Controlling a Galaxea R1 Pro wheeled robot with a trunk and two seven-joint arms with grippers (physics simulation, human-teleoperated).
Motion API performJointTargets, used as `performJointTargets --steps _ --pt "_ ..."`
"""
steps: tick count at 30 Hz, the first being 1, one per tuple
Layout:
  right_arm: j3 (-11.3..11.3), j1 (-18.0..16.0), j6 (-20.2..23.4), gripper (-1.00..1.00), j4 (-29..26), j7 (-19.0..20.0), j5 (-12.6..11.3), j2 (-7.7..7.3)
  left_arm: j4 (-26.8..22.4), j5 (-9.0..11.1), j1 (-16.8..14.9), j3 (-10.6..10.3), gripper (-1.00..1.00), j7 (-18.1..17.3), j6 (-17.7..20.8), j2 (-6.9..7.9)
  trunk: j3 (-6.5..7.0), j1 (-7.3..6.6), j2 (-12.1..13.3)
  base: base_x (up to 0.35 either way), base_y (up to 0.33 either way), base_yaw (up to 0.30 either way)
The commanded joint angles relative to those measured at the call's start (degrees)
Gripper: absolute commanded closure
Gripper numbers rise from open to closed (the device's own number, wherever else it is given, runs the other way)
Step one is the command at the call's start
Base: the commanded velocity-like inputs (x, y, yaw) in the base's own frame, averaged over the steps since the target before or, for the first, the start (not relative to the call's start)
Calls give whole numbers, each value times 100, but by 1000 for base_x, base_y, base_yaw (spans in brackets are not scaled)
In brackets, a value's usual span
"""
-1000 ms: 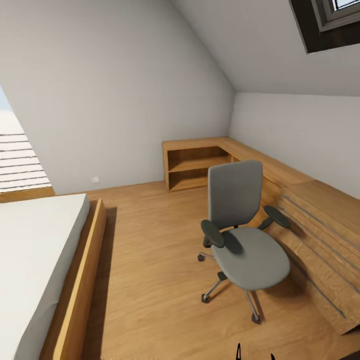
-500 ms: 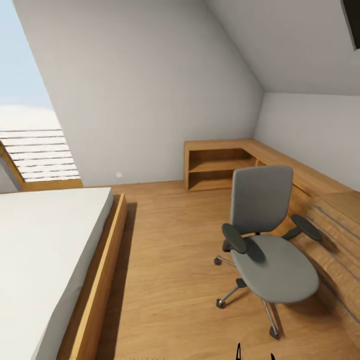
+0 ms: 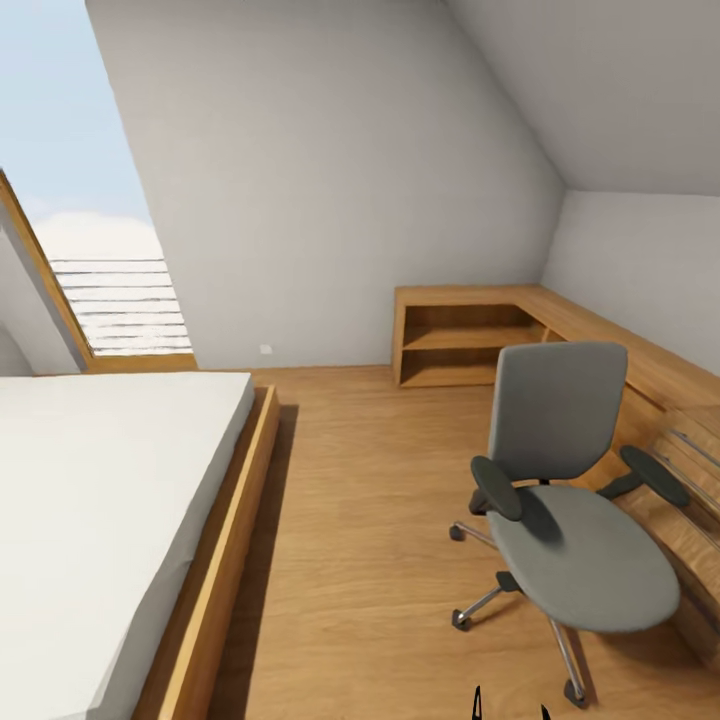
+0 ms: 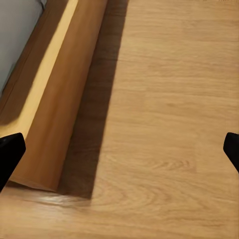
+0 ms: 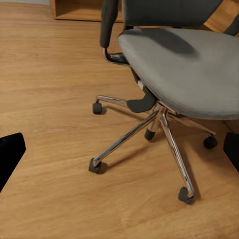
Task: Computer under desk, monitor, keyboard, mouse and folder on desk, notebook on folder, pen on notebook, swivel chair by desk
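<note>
Swivel chair (image 3: 575, 520) sits partly cropped in the right wrist view, backrest top gone. Bed (image 3: 90, 520) runs off frame. Both wrist views clip the fingertips at the borders.

The grey padded swivel chair (image 3: 570, 500) with black armrests stands upright on its shiny five-leg base with small wheels. Its seat is bare. It sits in front of the right claw (image 5: 119, 149), near it, a bit to the right.
</note>
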Motion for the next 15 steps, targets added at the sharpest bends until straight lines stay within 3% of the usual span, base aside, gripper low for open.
performJointTargets --steps 1,15 --pt "48 -4 -13 -100 11 -31 -21 3 0 0 -4 -48 -100 56 -8 0 3 0 -3 0 0 21" --pt "58 -3 -13 -100 11 -22 -10 -118 0 0 -3 -47 -100 56 -15 0 130 0 -3 0 0 -9"
